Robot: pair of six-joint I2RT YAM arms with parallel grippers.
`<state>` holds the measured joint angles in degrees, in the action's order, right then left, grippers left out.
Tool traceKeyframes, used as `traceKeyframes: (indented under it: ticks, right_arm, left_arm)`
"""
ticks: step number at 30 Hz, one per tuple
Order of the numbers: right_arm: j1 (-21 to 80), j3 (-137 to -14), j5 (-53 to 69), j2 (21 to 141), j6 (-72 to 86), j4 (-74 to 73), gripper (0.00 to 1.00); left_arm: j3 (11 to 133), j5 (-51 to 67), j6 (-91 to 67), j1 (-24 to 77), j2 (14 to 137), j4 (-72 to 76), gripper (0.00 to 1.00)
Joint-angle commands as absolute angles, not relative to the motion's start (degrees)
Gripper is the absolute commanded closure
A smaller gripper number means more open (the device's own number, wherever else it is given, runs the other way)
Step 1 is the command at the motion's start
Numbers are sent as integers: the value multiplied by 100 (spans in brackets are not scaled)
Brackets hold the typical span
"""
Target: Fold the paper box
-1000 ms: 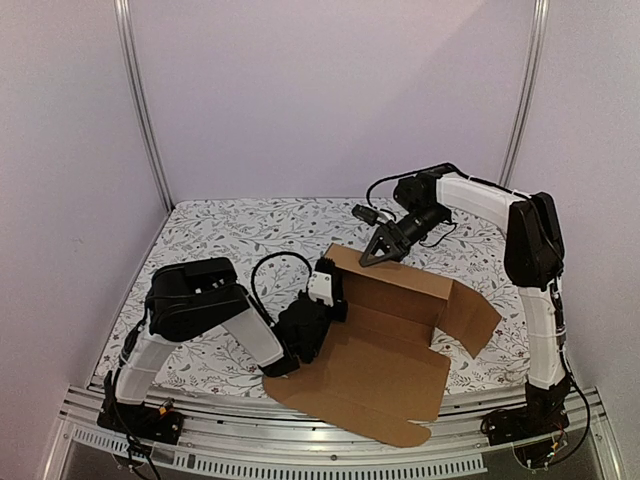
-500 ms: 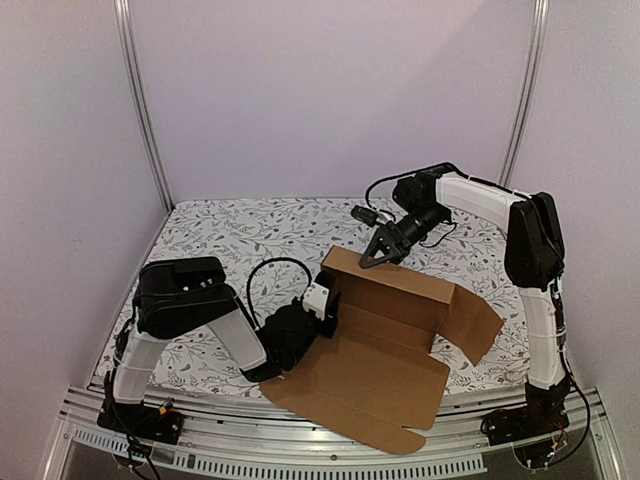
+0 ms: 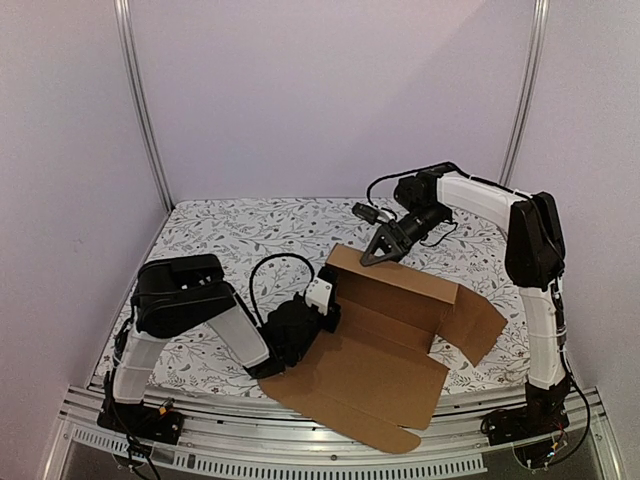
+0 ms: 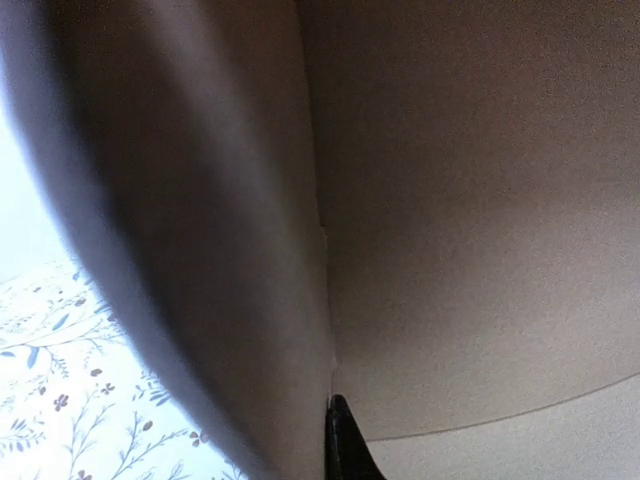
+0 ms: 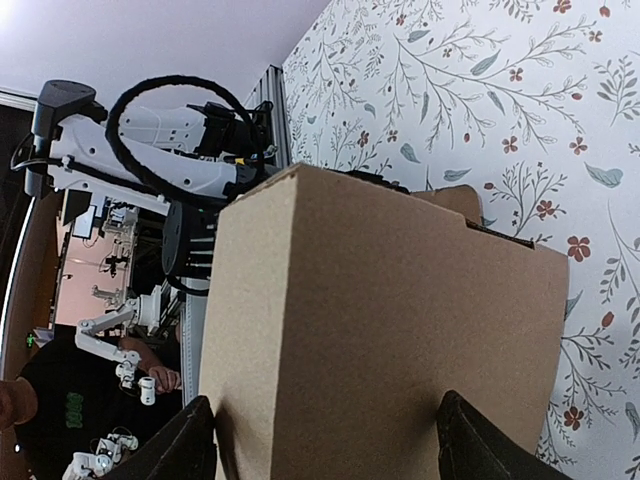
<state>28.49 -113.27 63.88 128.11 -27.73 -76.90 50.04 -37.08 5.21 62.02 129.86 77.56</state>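
The paper box (image 3: 380, 350) lies half open on the flowered desk (image 3: 230, 230), near the front edge and between the two arms. Its back wall (image 3: 400, 280) stands up, the broad front panel (image 3: 360, 385) lies flat, and the right flap (image 3: 470, 320) splays outward.

Over the last second the left arm has moved only a little. The left hand (image 3: 320, 300) is still pressed in close at the corner of the box's left end. The whole sheet has shifted slightly with it.

In the left wrist view cardboard fills nearly everything and only one dark fingertip (image 4: 342, 445) shows. That hand has come together on the left end flap.

The right hand (image 3: 372, 257) has scarcely moved. It sits at the left top corner of the back wall. In its own view the fingers (image 5: 185, 445) are spread wide with the wall's outer face between them, bracing rather than pinching.

The step in hand looks like raising the left side flap while the right hand keeps the back wall upright. The right flap and front panel are not yet folded, so most of the task remains.
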Motion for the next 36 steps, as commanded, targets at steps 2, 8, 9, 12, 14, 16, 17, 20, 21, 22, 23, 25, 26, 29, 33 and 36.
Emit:
traceKeyframes:
  ticks: [2, 8, 9, 12, 14, 16, 17, 20, 21, 22, 23, 25, 26, 29, 33, 36]
  right_arm:
    - [2921, -11236, 6680, 12935, -2941, -9346, 26]
    - [3060, -11094, 7028, 12978, -3186, -9664, 25]
    - [3095, -11068, 7065, 12981, -3229, -9685, 25]
    - [3259, -10988, 7188, 12973, -3256, -9788, 26]
    - [3347, -10987, 7219, 12997, -3322, -9851, 26]
    - [3368, -11065, 7219, 13027, -3302, -9855, 25]
    - [3365, -11125, 7200, 13046, -3302, -9874, 25]
    - [3285, -11284, 7179, 13125, -3372, -9908, 25]
    - [3224, -11354, 7143, 13154, -3374, -9920, 25]
    - [3177, -11423, 7119, 13176, -3381, -9922, 25]
    - [3129, -11486, 7080, 13204, -3379, -9913, 25]
    - [3050, -11557, 7012, 13230, -3331, -9868, 25]
    - [3021, -11559, 6976, 13235, -3318, -9837, 25]
    - [2997, -11562, 6926, 13247, -3277, -9811, 25]
    - [2993, -11546, 6915, 13247, -3278, -9803, 25]
    - [2992, -11541, 6887, 13224, -3278, -9802, 25]
  left_arm:
    - [5486, -3904, 620, 6075, 13097, 8038, 95]
    - [5889, -4642, 585, 6146, 13232, 7641, 100]
    - [5986, -4857, 614, 6164, 13259, 7545, 100]
    - [6387, -5571, 781, 6242, 13410, 7132, 100]
    - [6579, -6056, 869, 6281, 13523, 7144, 100]
    - [6561, -6129, 901, 6292, 13518, 7283, 100]
    - [6432, -5934, 873, 6299, 13465, 7421, 100]
    - [5936, -5048, 858, 6302, 13234, 7883, 86]
    - [5831, -4905, 865, 6302, 13149, 7925, 82]
    - [5728, -4791, 881, 6302, 13077, 7954, 78]
    - [5618, -4654, 895, 6302, 12991, 8008, 74]
    - [5349, -4413, 874, 6297, 12807, 8118, 68]
    - [5243, -4351, 852, 6294, 12725, 8140, 67]
    - [5040, -4328, 800, 6293, 12562, 8157, 65]
    - [4927, -4443, 943, 6294, 12501, 8502, 65]
    - [4870, -4564, 1119, 6285, 12447, 8730, 56]
